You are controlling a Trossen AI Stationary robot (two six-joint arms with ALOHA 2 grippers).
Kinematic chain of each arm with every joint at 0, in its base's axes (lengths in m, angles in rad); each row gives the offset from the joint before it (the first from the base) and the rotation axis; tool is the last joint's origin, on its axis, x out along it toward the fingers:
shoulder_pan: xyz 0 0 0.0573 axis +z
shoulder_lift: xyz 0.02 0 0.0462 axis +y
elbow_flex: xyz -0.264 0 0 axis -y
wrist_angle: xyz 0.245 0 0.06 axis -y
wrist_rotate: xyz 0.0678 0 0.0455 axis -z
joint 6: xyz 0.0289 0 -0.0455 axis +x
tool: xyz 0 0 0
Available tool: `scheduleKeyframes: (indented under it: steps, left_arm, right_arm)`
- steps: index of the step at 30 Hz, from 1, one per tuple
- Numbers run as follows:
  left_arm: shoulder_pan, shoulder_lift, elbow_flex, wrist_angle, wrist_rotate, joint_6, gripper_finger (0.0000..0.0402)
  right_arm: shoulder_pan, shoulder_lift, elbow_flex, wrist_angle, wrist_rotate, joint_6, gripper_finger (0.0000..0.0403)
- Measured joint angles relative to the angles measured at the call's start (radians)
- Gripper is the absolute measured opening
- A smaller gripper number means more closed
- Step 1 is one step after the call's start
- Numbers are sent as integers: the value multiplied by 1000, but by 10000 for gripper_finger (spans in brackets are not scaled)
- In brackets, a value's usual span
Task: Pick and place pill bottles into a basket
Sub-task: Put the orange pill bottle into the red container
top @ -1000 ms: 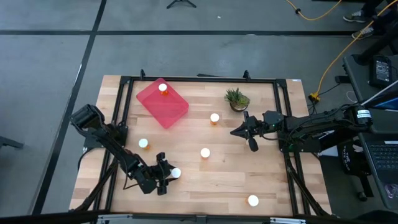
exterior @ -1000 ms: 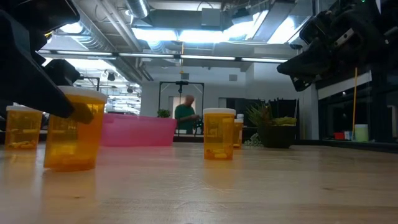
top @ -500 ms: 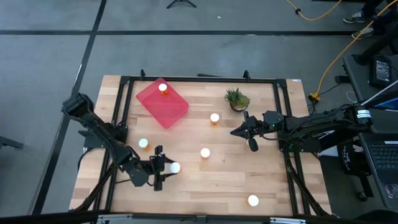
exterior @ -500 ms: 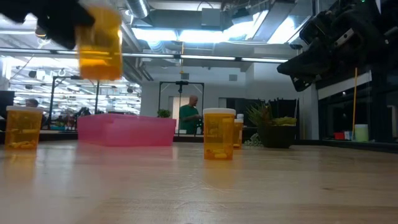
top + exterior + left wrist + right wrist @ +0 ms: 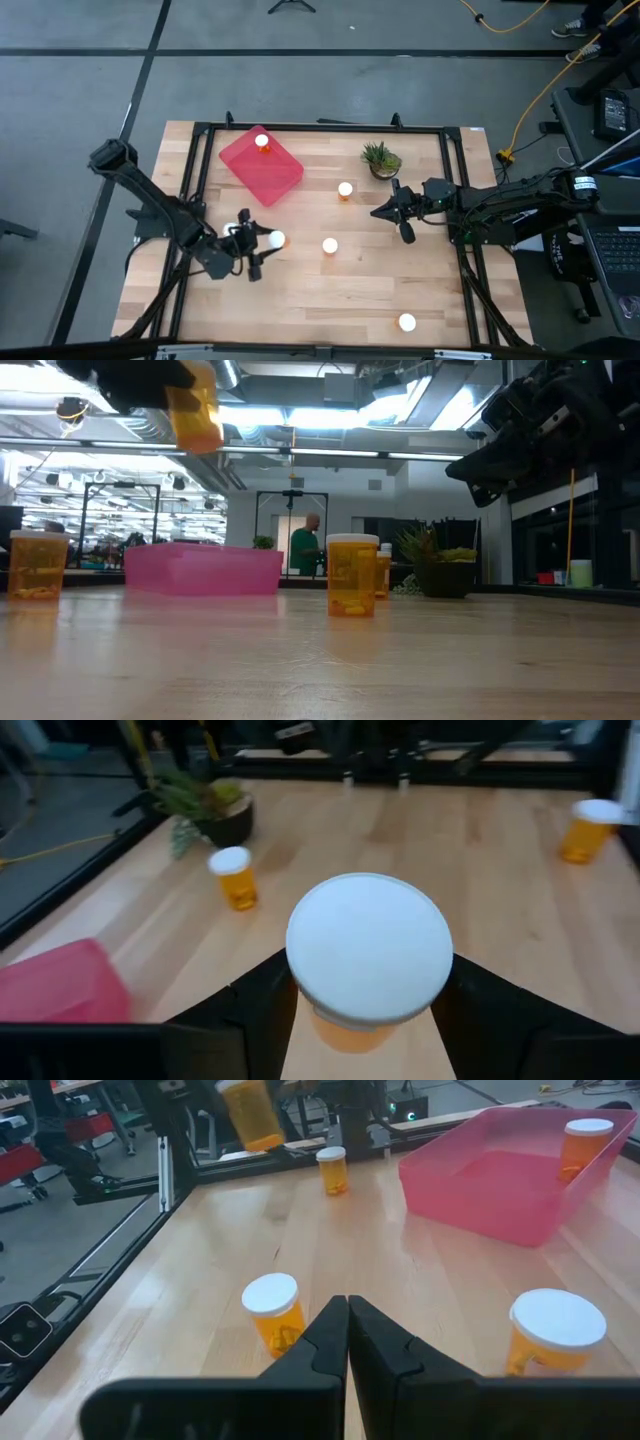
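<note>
The left tool (image 5: pixel 262 243) grips a pill bottle (image 5: pixel 368 958) clear above the worktop (image 5: pixel 360 280); the basket (image 5: pixel 262 167) lies ahead of it, seemingly well apart. The right tool (image 5: pixel 347 1330) hovers pinched together, empty

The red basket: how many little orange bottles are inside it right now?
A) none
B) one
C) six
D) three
B: only one pill bottle stands inside the basket, near its far corner; the other bottles are out on the table, and the left gripper holds one in the air.
</note>
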Motion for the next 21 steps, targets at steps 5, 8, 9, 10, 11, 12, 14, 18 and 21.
scheduleKeyframes:
  steps: [5,8,9,10,11,12,14,18,21]
  left_arm:
    - [65,0,0,-64,1,-41,205]
    - [104,0,0,-87,-7,-46,205]
    - [117,0,0,-88,-15,-47,205]
    - [133,0,0,-87,-23,-47,205]
    - [150,0,0,-87,-34,-47,205]
    - [167,0,0,-88,-47,-47,205]
    - [199,0,0,-87,-75,-47,205]
    - [272,0,0,-87,-87,-50,205]
    - [321,0,0,-88,-57,-53,205]
  right_arm:
    - [0,0,0,0,0,0,16]
    - [0,0,0,0,0,0,16]
    - [0,0,0,0,0,0,16]
    - [0,0,0,0,0,0,16]
    - [0,0,0,0,0,-1,16]
    - [0,0,0,0,0,-1,16]
    - [0,0,0,0,0,0,16]
    - [0,0,0,0,1,-1,16]
    - [0,0,0,1,1,-2,16]
